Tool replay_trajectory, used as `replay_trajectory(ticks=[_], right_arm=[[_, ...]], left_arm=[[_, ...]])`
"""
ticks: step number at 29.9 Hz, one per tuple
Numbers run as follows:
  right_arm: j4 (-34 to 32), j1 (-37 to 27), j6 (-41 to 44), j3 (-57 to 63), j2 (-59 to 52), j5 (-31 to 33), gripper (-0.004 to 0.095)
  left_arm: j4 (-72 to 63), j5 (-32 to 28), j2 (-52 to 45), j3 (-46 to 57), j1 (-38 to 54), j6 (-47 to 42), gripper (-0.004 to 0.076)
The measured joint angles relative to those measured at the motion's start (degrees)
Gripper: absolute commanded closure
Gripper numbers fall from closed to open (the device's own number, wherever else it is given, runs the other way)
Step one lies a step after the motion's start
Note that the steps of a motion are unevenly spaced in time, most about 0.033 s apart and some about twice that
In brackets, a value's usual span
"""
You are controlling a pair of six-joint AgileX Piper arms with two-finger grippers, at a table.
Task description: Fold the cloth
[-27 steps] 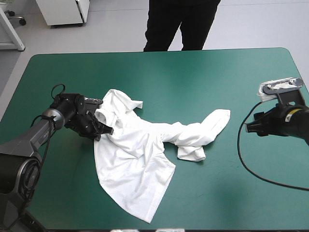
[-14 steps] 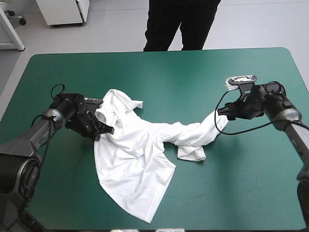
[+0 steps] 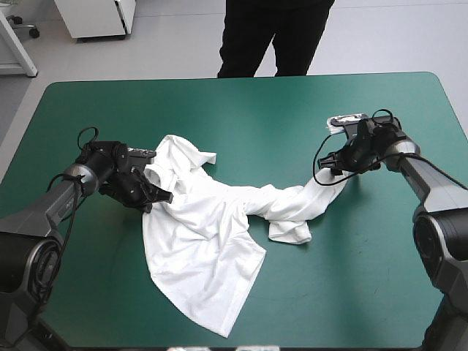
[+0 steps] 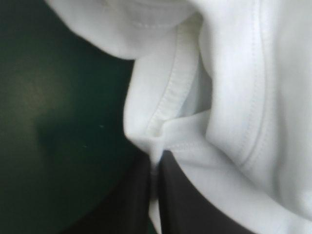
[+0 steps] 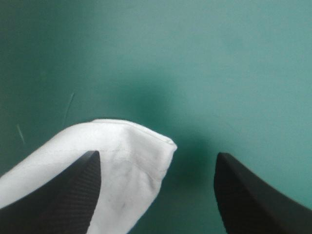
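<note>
The right gripper [image 3: 327, 164], earlier far out by the right edge of the table [image 3: 241, 110] and well apart from the T-shirt [image 3: 205, 248], is now farther in toward the table's middle. It sits at the tip of the sleeve [image 3: 325, 186] that reaches toward the right edge. Its fingers [image 5: 73, 190] stand apart, one over the sleeve's hem, the other over bare table beside it.

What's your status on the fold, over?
Left gripper shut on the T-shirt. Right gripper open, straddling its far end. T-shirt crumpled, unfolded. Nothing in the way.
</note>
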Motion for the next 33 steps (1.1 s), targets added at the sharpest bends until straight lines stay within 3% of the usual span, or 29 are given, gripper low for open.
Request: replay_trajectory(ticks=[5, 11, 19, 23, 33], right_arm=[[2.2, 0.0, -0.1, -0.7, 2.4, 0.3, 0.0515], [3.6, 0.0, -1.1, -1.5, 3.3, 1.1, 0.0923], [5.0, 0.0, -1.5, -2.3, 3.0, 2.0, 0.0925], [4.1, 0.0, -1.8, -3.7, 1.0, 6.6, 0.0925], [-2.2, 0.0, -1.8, -17.3, -16.5, 13.9, 0.0925]], left_arm=[[0.0, 0.1, 0.1, 0.0, 0.0, 0.0, 0.0733], [0.0, 0.1, 0.1, -0.1, 0.0, 0.0, 0.0733], [0.2, 0.6, -1.2, -0.1, -0.1, 0.1, 0.0733], [0.5, 3.7, -6.3, -2.2, -0.1, 0.1, 0.0733], [-1.8, 11.9, -25.6, -22.3, -0.1, 0.1, 0.0733]])
